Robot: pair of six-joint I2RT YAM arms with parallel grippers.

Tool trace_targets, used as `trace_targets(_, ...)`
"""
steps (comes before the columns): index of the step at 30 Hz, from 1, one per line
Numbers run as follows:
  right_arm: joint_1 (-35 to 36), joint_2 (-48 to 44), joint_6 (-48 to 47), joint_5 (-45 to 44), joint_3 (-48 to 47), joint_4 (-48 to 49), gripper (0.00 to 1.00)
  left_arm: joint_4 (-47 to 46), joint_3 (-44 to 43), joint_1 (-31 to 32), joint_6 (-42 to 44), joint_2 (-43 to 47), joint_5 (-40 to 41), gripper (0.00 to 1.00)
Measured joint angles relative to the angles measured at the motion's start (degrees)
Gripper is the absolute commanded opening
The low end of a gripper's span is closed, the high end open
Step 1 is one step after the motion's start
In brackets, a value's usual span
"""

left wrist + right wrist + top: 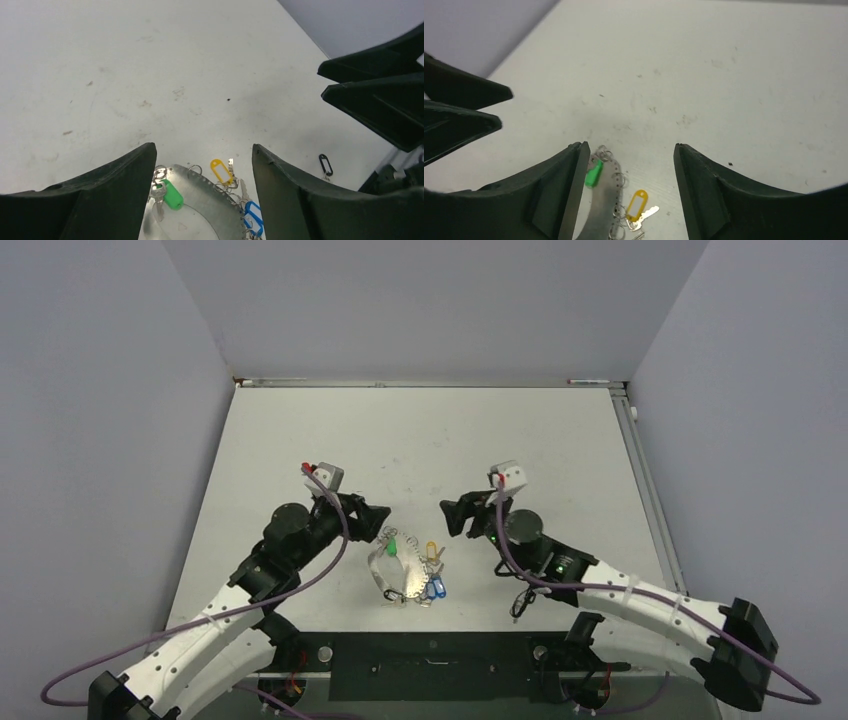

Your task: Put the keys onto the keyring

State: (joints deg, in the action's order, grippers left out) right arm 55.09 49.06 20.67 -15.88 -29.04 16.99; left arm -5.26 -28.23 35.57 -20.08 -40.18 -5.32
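Now — left pincer and right pincer both spread, empty | small silver keys with green, yellow, blue tags bunched along large silver metal keyring on white tabletop between them | risk: flat ring may skid from closing fingers.

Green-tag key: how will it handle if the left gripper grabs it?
Probably light: the green-tag key is small beside the open left gripper. Likely floppy: tag and blade seem joined only by a small ring. Lying flat, partly on the keyring, it may slide rather than lift.
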Motion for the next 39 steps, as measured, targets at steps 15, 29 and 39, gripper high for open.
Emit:
trace_targets(15,-0.28,21.44,8.83,-5.75,-12.68,-20.28,0.64,21.40,-8.50,0.33,-20.35,-27.10,18.84,0.40)
trace_targets(29,-1.90,21.27,8.76,-5.57,-12.15,-20.74,0.63,16.74,-8.41,1.46,-25.35,-36.06,18.53,0.27)
trace_targets(39,-3.43,20.24,8.55,-4.90,-10.67,-20.76,0.63,15.34,-8.44,2.34,-25.18,-41.59,18.84,0.18)
